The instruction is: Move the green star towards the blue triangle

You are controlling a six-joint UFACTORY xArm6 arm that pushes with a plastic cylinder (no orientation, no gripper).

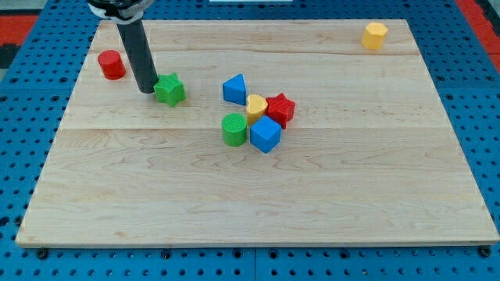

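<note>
My tip (148, 90) touched the green star's (169, 90) left side, no gripper on the rod, star sat left of the blue triangle (234, 88), apart from it, red cylinder (112, 65) lay left of the rod

- A red cylinder (112, 65) stands near the wooden board's (351, 195) left edge at the view's top.
- A green cylinder (233, 129), blue cube (265, 134), yellow heart (256, 105) and red star (280, 108) cluster together mid-board.
- 1 yellow block (375, 35) sits alone, top right.
</note>
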